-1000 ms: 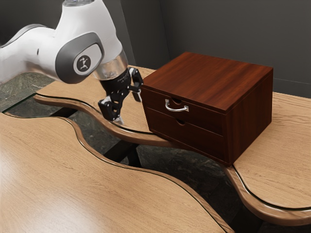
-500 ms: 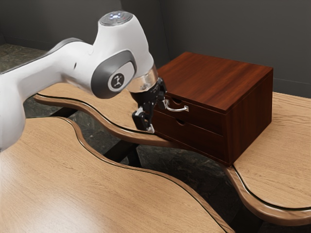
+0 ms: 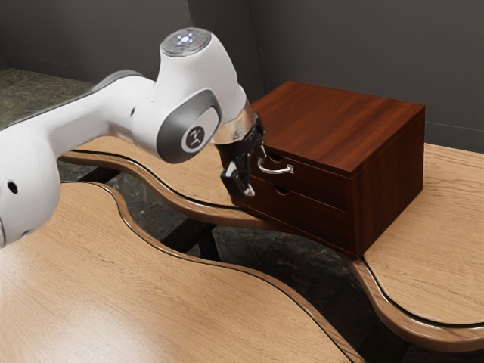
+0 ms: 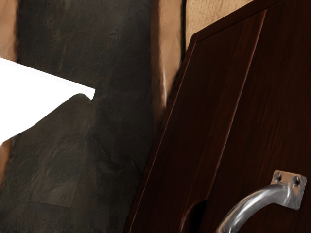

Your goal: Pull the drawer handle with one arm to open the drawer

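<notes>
Two drawers sit in the wooden cabinet [image 3: 340, 121], which stands on the table [image 3: 439, 257] at the exterior view's right. The upper drawer [image 3: 310, 180] carries the metal handle [image 3: 274, 167]; the lower drawer [image 3: 302, 213] has only a notch in its top edge.

Progress: the approach looks nearly complete. The gripper [image 3: 237, 181] hangs just beside the end of the handle that faces the exterior view's left, close against the cabinet's front corner. The upper drawer front lies flush with the cabinet face, so no opening is achieved. Whether the gripper is apart or together cannot be read from either view, and no grasp of the handle is visible. Remaining steps, by judgement: bring the gripper around the handle, clamp on it, then pull straight out from the cabinet face.

View comparison:
- The exterior view gives part of the arm, the cabinet, both drawer fronts and the gripper's position against the handle.
- The wrist view gives close detail: one end of the handle [image 4: 257, 206] curving into its mounting plate [image 4: 290, 183] with two screw holes, the seam between the drawer fronts, the dark stone floor [image 4: 97, 145] beyond the table edge [image 4: 170, 48], and a white part of the arm [image 4: 34, 102]
</notes>
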`<action>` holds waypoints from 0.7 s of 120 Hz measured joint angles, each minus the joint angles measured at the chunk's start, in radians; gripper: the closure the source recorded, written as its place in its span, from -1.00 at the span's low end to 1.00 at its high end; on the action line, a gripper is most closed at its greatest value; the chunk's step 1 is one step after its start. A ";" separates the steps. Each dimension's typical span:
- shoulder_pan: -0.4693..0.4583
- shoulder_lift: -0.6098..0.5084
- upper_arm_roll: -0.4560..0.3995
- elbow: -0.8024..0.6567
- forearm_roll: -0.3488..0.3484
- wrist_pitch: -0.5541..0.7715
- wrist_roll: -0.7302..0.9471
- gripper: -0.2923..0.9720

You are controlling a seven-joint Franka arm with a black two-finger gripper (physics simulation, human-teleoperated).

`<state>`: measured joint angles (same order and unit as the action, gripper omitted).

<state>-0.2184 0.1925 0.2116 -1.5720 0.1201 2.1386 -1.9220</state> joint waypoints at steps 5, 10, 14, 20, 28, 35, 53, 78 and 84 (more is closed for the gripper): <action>-0.001 0.001 -0.001 -0.004 0.001 0.011 -0.004 -0.42; -0.001 0.001 -0.002 -0.009 0.001 0.020 -0.008 -0.42; -0.001 0.002 -0.003 -0.014 0.001 0.025 -0.011 -0.41; -0.001 0.003 -0.003 -0.024 0.001 0.032 -0.015 -0.41; -0.001 0.002 -0.003 -0.035 0.001 0.038 -0.020 -0.40; -0.002 0.002 -0.003 -0.043 0.001 0.041 -0.022 -0.40; -0.005 0.001 -0.010 -0.048 0.001 0.045 -0.021 -0.38; -0.007 -0.010 -0.013 -0.060 -0.002 0.021 -0.021 -0.22; -0.005 -0.016 -0.013 -0.069 -0.004 0.012 -0.021 -0.18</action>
<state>-0.2237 0.1763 0.1985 -1.6412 0.1158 2.1509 -1.9428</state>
